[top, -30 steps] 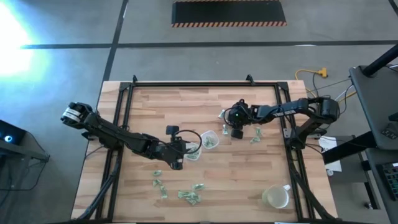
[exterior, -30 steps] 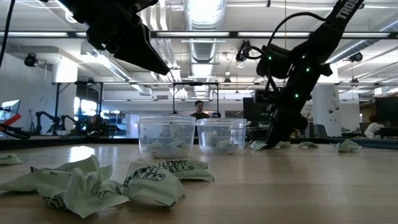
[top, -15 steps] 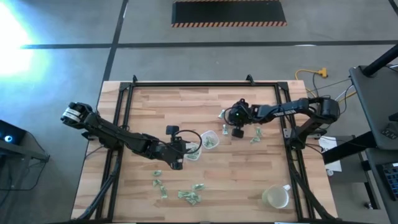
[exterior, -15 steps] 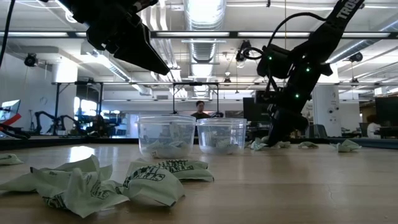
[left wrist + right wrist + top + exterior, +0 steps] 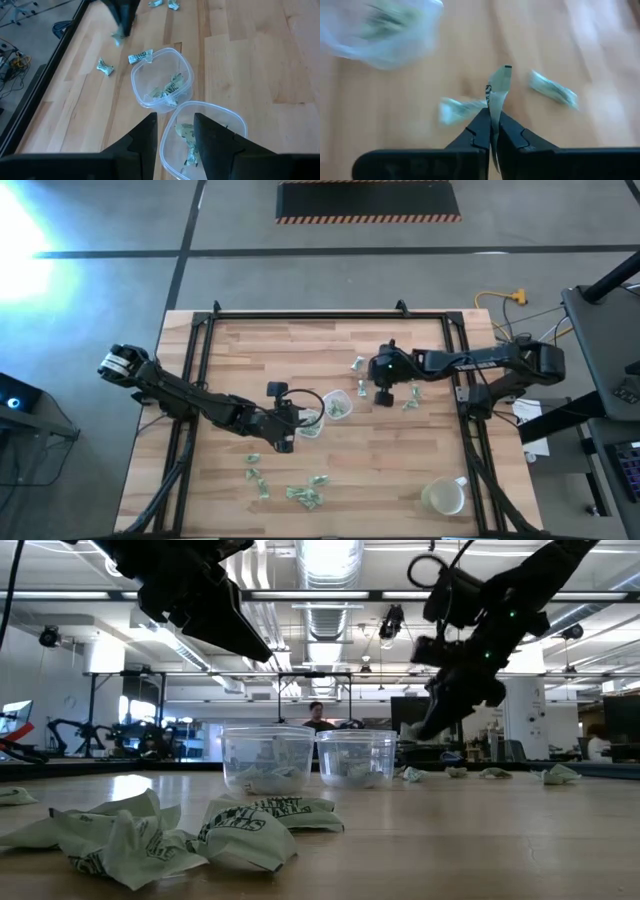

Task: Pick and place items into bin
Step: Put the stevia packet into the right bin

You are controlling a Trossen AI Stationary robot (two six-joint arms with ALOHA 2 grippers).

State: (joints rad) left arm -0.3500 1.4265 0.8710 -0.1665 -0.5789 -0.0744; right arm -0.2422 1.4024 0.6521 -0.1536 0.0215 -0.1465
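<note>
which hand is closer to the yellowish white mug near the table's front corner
Right. The right hand, shut on a green-and-white wrapper piece, is mid-table beyond the yellowish-white mug; the left hand hovers over the clear tubs, farther away.

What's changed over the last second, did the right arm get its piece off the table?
Yes. The right gripper, down at the table a second ago, has lifted clear with a wrapper piece pinched between its fingers. The left gripper stays open above the two clear tubs; the tubs, loose pieces and mug haven't moved.
</note>
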